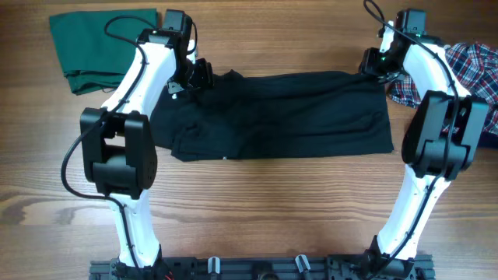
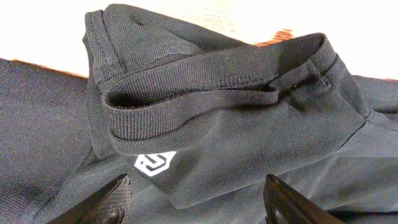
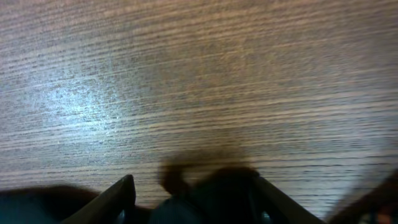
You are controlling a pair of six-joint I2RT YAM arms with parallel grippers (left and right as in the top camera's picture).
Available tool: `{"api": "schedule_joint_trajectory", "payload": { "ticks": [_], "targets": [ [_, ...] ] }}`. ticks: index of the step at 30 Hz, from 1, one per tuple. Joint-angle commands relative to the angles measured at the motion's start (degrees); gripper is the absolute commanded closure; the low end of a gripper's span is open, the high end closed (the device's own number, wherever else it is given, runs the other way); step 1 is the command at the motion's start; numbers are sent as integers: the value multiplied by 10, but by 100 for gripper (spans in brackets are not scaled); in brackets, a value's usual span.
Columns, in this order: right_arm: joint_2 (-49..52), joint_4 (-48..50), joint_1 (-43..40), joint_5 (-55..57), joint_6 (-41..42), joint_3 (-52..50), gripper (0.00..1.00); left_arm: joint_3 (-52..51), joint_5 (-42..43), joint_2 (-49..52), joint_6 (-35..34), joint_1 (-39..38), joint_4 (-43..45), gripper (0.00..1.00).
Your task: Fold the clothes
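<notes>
- lying across the middle of the wooden surface (image 1: 272,202), the black polo shirt (image 1: 288,117) is spread in a wide band, its neck end toward the left arm and its hem end toward the right arm.
- the left hand (image 2: 202,202) hovers just above the shirt beside a sleeve cuff, close to the small white logo (image 2: 154,163). its two fingers stand well apart and nothing is pinched between them.
- the right hand (image 3: 194,198) sits at the shirt's far right corner, low over bare wood. its fingers are partly apart with a dark, blurred mass between them, probably the shirt's edge. whether that is gripped cannot be told.
- a folded green garment (image 1: 101,43) lies at the far left, apart from the black shirt. a plaid shirt (image 1: 467,66) lies at the far right, close by the black shirt's corner.
- the shirt looks light, soft and limp. it will likely sag and drape from any hold rather than keep its shape, and it seems neither fragile nor slippery.
- the ribbed sleeve cuff looks thicker and firmer than the body cloth, so it should give a surer bite.
- the best holds appear to be the two far corners, one by the sleeve cuff and one at the hem, pinching through every layer so the band lifts evenly.
</notes>
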Motion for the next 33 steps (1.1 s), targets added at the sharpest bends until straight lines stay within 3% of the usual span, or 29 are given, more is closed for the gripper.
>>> {"api": "schedule_joint_trajectory", "payload": {
  "ticks": [1, 11, 16, 19, 33],
  "targets": [
    [11, 5, 1, -22, -7, -5, 46, 1, 7, -17, 1, 5, 2, 32],
    [10, 5, 1, -11, -5, -1, 95, 1, 7, -17, 1, 5, 1, 32],
    [-2, -15, 1, 11, 8, 12, 96, 1, 7, -17, 1, 5, 2, 33],
    [-30, -22, 1, 11, 10, 12, 96, 1, 6, -17, 1, 5, 1, 48],
    [-87, -114, 1, 11, 55, 12, 96, 1, 4, -17, 2, 5, -1, 46]
  ]
}}
